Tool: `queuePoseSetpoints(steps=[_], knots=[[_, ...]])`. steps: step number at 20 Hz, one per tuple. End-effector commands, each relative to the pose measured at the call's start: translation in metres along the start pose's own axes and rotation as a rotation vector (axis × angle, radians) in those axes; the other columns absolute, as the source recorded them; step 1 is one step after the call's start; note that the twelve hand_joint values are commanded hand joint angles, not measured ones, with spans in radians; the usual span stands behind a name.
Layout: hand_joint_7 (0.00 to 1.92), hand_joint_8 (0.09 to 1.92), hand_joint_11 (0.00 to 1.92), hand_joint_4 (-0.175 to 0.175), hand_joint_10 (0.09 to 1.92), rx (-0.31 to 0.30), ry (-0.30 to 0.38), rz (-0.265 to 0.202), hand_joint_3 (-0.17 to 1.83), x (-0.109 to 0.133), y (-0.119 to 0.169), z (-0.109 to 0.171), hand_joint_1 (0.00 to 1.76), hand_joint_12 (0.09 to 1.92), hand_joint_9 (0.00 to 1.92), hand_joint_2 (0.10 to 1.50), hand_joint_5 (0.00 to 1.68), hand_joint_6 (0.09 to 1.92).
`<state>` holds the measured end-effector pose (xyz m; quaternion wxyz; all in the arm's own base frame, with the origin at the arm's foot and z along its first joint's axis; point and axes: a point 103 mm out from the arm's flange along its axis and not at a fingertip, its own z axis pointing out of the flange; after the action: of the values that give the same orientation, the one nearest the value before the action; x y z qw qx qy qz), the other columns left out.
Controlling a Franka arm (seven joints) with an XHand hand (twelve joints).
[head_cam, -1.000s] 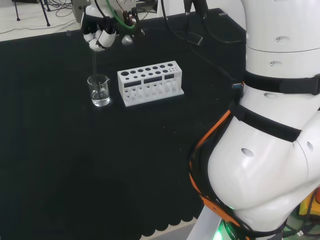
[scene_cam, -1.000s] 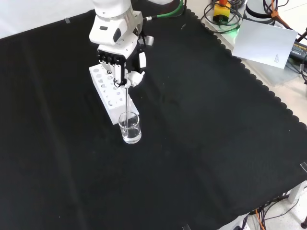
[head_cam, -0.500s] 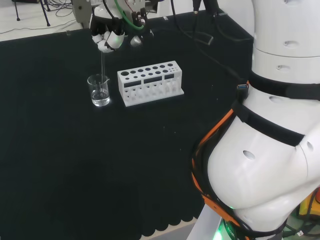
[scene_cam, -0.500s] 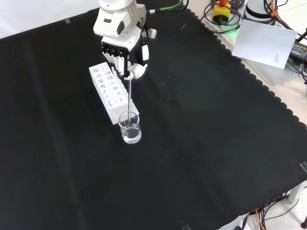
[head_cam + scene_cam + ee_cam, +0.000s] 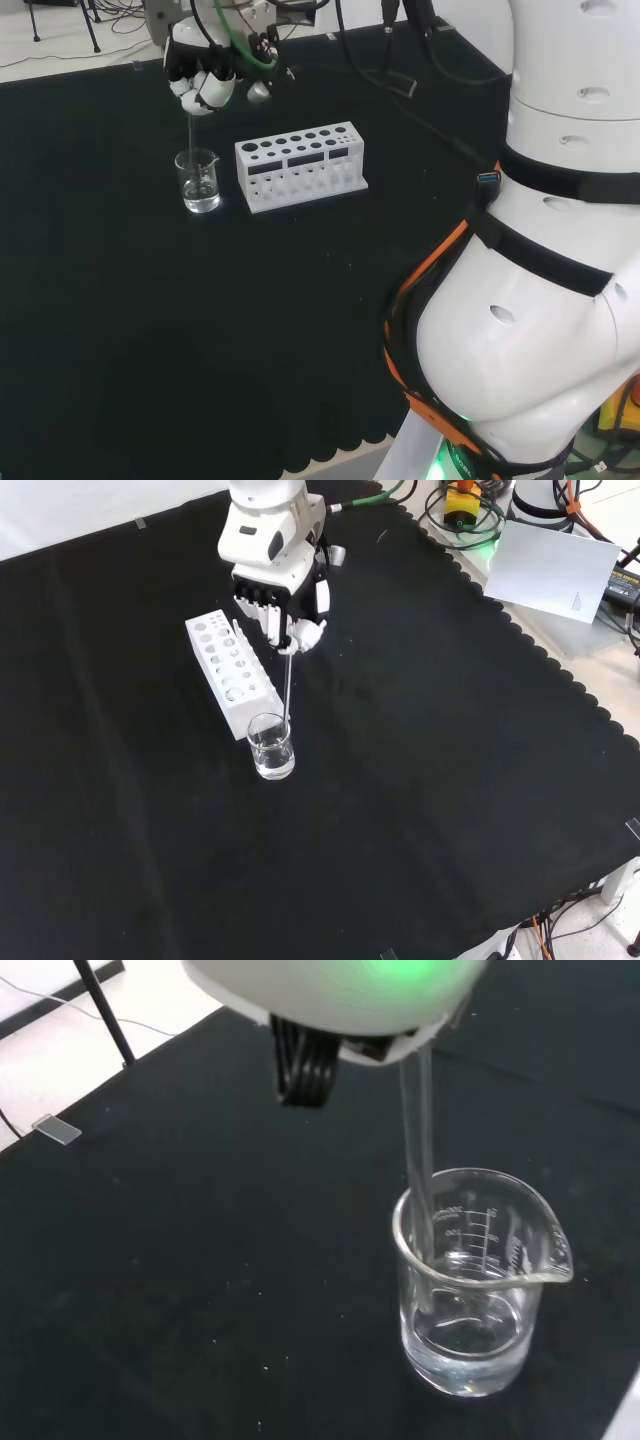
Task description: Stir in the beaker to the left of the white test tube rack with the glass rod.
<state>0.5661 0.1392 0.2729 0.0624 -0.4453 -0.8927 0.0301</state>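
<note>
Wrist view: glass rod (image 5: 418,1150) dipping into beaker (image 5: 475,1285) of clear liquid.

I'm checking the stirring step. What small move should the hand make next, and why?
Probably sweep the glass rod round inside the beaker, keeping its height. The hand is curled round the rod's top, the rod leans in over the rim with its lower end in the clear liquid near the wall, and the white rack stands close beside the beaker.

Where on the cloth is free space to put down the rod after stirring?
In the front view, the black cloth right of and below the beaker is bare. It is crowded where the white rack meets the beaker and the hand holds the glass rod.
</note>
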Motion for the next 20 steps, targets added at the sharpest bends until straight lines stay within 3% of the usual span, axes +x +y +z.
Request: queuePoseSetpoints(steps=[1,6,12,20], knots=[[1.45,1.26,1.84,-0.175,0.99,-0.007,0.01,-0.047,0.84,0.004,0.037,0.002,1.2,1.04,1.85,0.61,1.17,0.93],[1.45,1.26,1.84,-0.175,0.99,-0.007,0.008,-0.041,0.84,-0.018,0.047,0.001,1.2,1.04,1.85,0.61,1.17,0.93],[1.45,1.26,1.84,-0.175,0.99,-0.01,0.006,0.001,0.83,-0.049,0.031,-0.003,1.2,1.04,1.85,0.62,1.16,0.93],[1.45,1.26,1.84,-0.175,0.99,-0.004,-0.01,0.036,0.83,-0.05,-0.004,-0.011,1.2,1.04,1.85,0.62,1.16,0.93]])
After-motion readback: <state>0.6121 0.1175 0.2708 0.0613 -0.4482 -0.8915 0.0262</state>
